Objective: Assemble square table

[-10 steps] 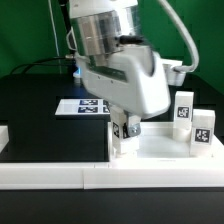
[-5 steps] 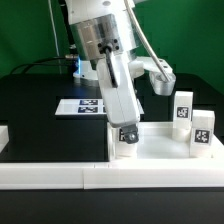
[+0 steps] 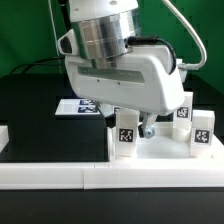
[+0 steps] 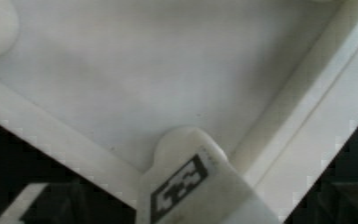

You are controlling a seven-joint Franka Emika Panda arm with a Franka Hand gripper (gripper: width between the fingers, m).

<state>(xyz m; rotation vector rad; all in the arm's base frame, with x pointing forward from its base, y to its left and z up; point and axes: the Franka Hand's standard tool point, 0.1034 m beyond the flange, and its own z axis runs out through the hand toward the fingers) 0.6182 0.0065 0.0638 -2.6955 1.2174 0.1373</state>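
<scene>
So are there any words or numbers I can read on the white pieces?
No words or numbers can be read anywhere.
The legs carry only black-and-white square tags, patterns rather than writing.
The marker board shows the same kind of patterns, blurred.

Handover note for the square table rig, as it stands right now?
End effector: hangs just above the near leg; it is open, and nothing is seen held.
Parts: white plastic square slab lies flat against the long white bar fence. Three small white tagged legs stand upright on it: one at the near corner, two at the exterior view's right.
Done: these three legs stand in place; how firmly they are fixed cannot be told.
Left: the fourth leg, not in view.
</scene>
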